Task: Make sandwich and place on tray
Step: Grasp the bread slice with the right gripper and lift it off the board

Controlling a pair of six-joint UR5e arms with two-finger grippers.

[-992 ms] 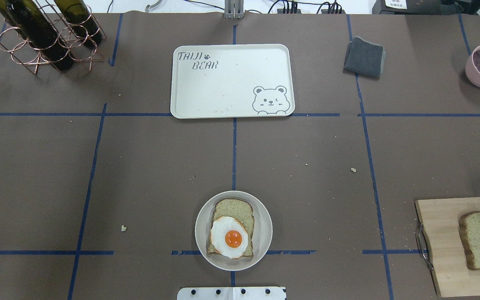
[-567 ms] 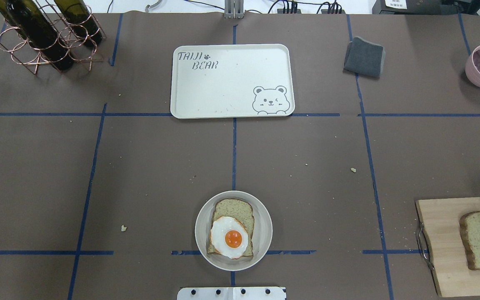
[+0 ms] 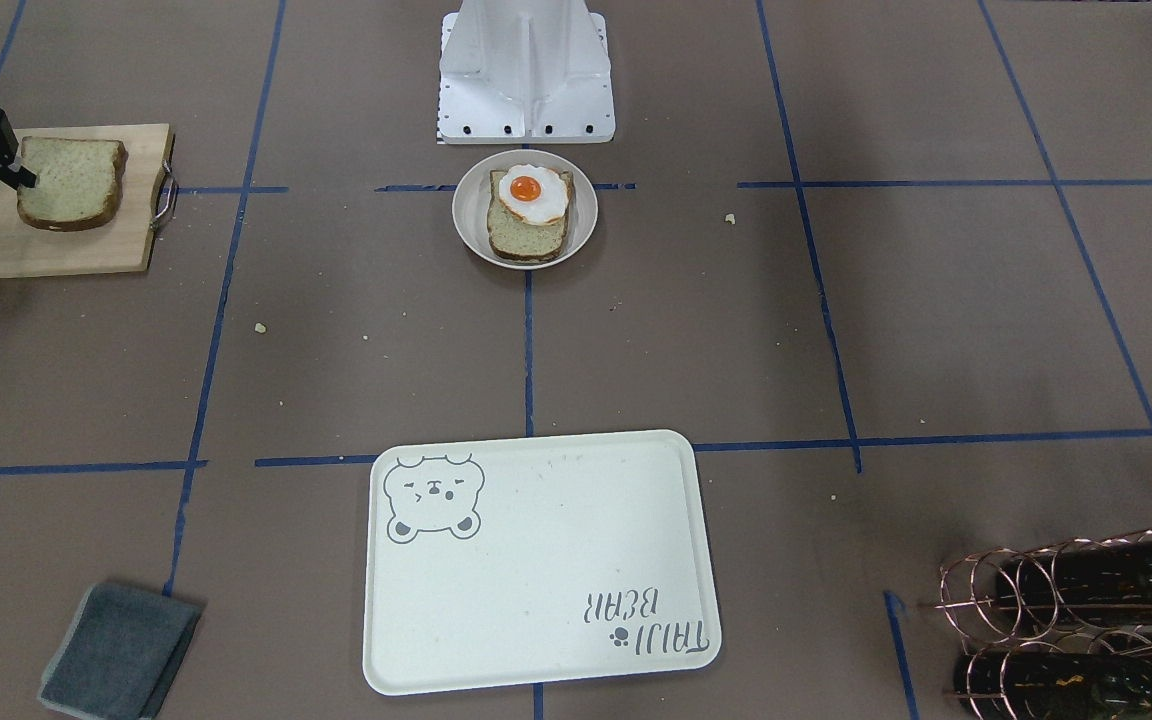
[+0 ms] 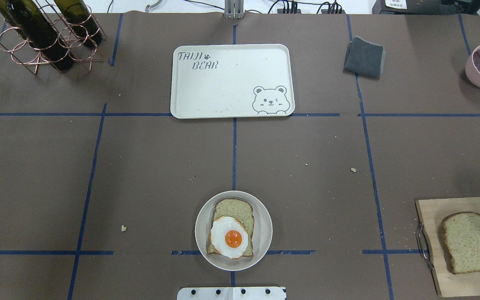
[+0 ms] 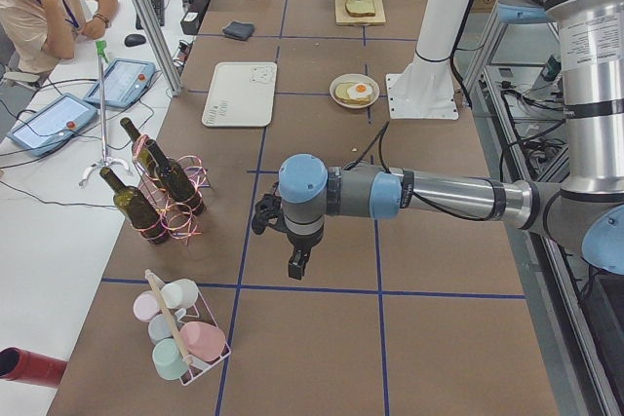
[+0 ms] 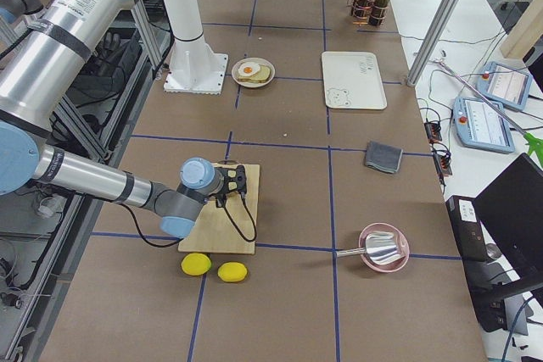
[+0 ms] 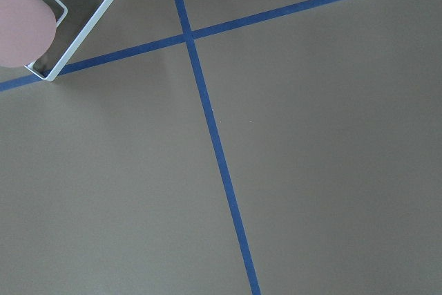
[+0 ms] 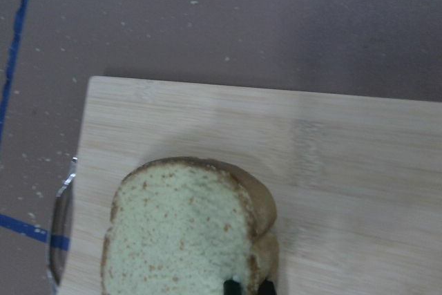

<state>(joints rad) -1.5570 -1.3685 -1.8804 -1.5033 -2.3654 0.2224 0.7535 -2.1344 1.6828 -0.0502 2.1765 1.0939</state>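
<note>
The right gripper (image 8: pixel 250 287) is pinching the crust edge of a loose bread slice (image 4: pixel 467 243) over the wooden cutting board (image 4: pixel 433 210) at the robot's right end of the bench (image 4: pixel 140 166); whether the slice is resting on the board or raised just clear of it cannot be told. A round white dish (image 4: pixel 265 216) is sitting right in front of the robot's base, holding a second bread slice (image 4: pixel 233 207) with a fried egg (image 4: pixel 228 236) lying on top, yolk up. The cream tray (image 4: pixel 231 89) with its bear drawing is lying well apart from the dish, straight across the bench. The left gripper (image 5: pixel 296 270) is hanging fingers-down above bare bench near a wire rack of cups (image 5: pixel 180 333); whether it is spread or pressed together cannot be told.
</note>
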